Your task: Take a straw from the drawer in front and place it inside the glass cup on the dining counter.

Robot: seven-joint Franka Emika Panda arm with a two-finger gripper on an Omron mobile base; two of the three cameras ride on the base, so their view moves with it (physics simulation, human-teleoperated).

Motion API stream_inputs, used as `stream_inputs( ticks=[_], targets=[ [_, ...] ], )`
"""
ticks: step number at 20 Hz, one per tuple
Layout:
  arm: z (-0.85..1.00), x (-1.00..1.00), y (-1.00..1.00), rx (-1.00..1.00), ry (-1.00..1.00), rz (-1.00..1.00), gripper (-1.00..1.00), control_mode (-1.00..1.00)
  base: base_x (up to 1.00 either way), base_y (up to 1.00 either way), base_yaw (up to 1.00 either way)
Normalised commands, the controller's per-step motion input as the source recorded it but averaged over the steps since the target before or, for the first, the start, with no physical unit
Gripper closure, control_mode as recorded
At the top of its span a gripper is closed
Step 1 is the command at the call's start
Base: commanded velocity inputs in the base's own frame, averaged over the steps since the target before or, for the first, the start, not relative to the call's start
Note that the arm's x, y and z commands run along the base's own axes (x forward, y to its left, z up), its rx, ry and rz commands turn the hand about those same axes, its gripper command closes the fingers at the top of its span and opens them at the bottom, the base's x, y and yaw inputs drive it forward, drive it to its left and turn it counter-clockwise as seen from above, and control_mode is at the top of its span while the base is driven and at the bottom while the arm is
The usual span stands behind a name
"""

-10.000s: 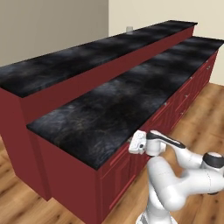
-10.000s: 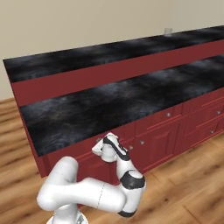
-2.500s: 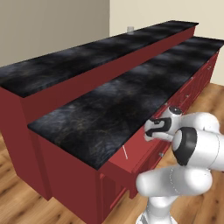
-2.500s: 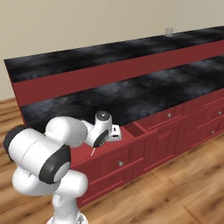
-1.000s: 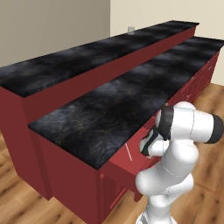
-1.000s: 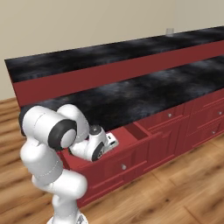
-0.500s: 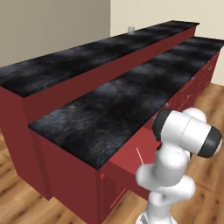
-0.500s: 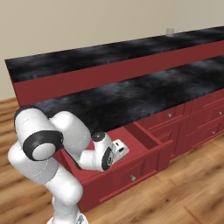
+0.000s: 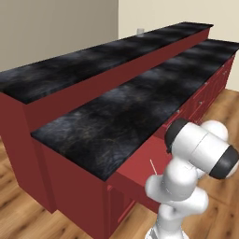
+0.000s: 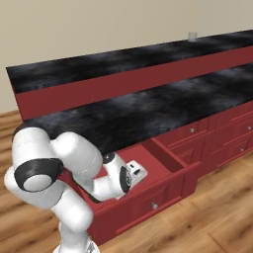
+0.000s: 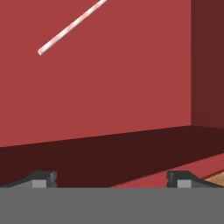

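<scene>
The wide red drawer (image 10: pixel 169 155) stands pulled out below the lower countertop. My gripper (image 10: pixel 138 173) is down inside it, low over the red floor (image 11: pixel 109 87). It is open, fingertips (image 11: pixel 43 177) wide apart with nothing between them. The thin whitish-pink straw (image 11: pixel 70 28) lies flat on the drawer floor ahead of the fingers, at a slant, untouched. From the left base camera the straw (image 9: pixel 153 166) shows just beside my arm. The small glass cup (image 9: pixel 140 31) (image 10: pixel 192 35) stands far off on the raised black dining counter (image 9: pixel 93 60) (image 10: pixel 123 62).
The lower black countertop (image 9: pixel 121 116) (image 10: pixel 163 106) overhangs the back of the drawer. The drawer's dark side wall (image 11: pixel 208 65) rises close beside the fingers. Narrower red drawers (image 10: pixel 192 131) continue along the cabinet. Wooden floor (image 10: pixel 207 217) lies in front.
The drawer, shut ten seconds ago, is now pulled far out. My arm has barely moved over the last second and the hand has stayed in the drawer.
</scene>
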Motion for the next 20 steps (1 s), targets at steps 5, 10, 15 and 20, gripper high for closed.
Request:
stream_inputs(
  ticks=[5, 10, 15, 20],
  targets=[
    [0.69, -0.32, -0.08, 0.18, 0.0, 0.0, -1.0, -1.0, 0.0, 0.0, 0.0],
    [1.0, -0.02, 0.1, 0.44, 0.08, 0.0, -1.0, -1.0, 0.0, 0.0, 0.0],
    [0.93, 0.11, 0.39, 0.51, 0.19, 0.0, -1.0, -1.0, 0.0, 0.0, 0.0],
    [0.8, 0.41, 0.66, 0.53, 0.22, 0.0, -1.0, -1.0, 0.0, 0.0, 0.0]
  ],
)
